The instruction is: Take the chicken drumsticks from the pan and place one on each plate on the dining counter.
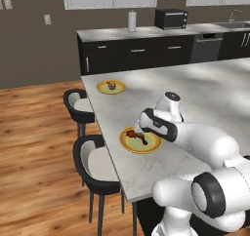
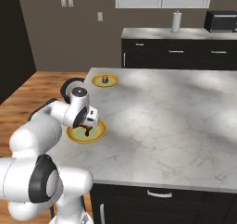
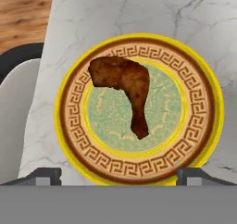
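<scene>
Your marble surface (image 1: 195, 98) carries two plates: the near plate (image 3: 206, 121) holds the dark drumstick (image 3: 125, 86), the far plate (image 1: 103, 88) the lighter drumstick (image 1: 112, 85). Above the near plate, your fingers (image 3: 44, 176) stand spread wide, holding nothing.

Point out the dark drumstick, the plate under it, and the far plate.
dark drumstick (image 3: 122, 82): hand view, on its meaty end.
near plate (image 3: 203, 102): hand view, on its patterned rim.
far plate (image 1: 103, 87): left base view, on its yellow rim.

Yellow-rimmed, key-patterned plate (image 3: 139, 108); reddish-brown drumstick (image 3: 124, 86); far drumstick (image 1: 112, 85) perhaps golden.
</scene>
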Robot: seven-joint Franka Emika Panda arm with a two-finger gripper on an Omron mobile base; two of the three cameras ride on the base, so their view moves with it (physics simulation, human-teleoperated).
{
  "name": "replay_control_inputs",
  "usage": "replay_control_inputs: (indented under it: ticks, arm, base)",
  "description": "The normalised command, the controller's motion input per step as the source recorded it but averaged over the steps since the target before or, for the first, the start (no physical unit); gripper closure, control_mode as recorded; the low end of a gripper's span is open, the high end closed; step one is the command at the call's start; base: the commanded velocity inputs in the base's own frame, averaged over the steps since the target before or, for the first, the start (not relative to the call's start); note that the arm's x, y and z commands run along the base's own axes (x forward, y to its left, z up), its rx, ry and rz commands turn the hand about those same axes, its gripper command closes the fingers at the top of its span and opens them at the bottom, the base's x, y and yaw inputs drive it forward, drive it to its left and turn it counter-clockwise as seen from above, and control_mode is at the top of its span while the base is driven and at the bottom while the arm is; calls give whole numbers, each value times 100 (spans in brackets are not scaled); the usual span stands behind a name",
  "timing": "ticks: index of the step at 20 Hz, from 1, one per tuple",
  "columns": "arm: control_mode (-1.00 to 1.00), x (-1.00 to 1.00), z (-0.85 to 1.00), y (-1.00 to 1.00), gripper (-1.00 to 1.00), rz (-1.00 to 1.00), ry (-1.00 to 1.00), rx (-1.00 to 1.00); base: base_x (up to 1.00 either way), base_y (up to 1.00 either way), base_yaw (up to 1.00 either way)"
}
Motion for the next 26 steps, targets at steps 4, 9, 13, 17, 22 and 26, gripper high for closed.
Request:
replay_control_inputs:
  ticks: [4,9,13,17,22,26]
  arm:
    - [-100,-60,49,-4,-100,2,0,0]
    - [-100,-57,48,-7,-100,1,5,-1]
    - [-100,-65,29,-12,-100,2,3,-3]
    - [-100,-70,8,-18,-100,0,0,-8]
    - [-100,-68,6,-19,-100,0,1,-10]
    - [-100,-72,0,-19,-100,0,-3,-9]
  base:
    - [0,0,0]
    - [0,0,0]
    - [0,0,0]
    - [0,0,0]
    - [0,0,0]
    - [0,0,0]
